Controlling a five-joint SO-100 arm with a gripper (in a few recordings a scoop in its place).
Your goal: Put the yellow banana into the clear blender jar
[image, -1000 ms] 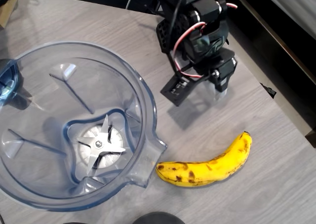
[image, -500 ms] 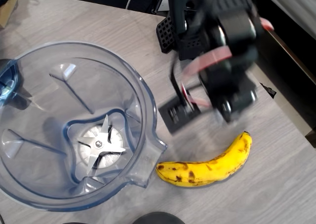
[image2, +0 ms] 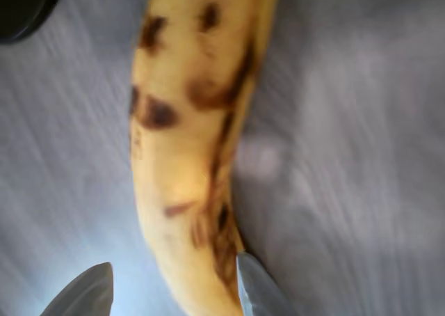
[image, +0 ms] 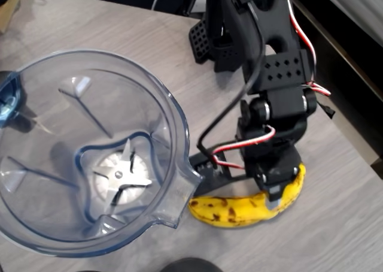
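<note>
Grey wood-grain table (image: pixel 335 224) — dark round object (image: pixel 191 265)

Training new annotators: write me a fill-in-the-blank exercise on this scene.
1. The banana lies on the ____, outside the blender jar.
2. The jar's pour spout points toward the ____.
3. At the jar's bottom sits a silver ____.
4. In the wrist view, the hand has its fingertips on either side of the ____.

Missing words: table; banana; blade; banana

Banana (image: pixel 230 211) right of jar (image: pixel 173 113) spout; tool (image2: pixel 174 288) astride banana.
</note>
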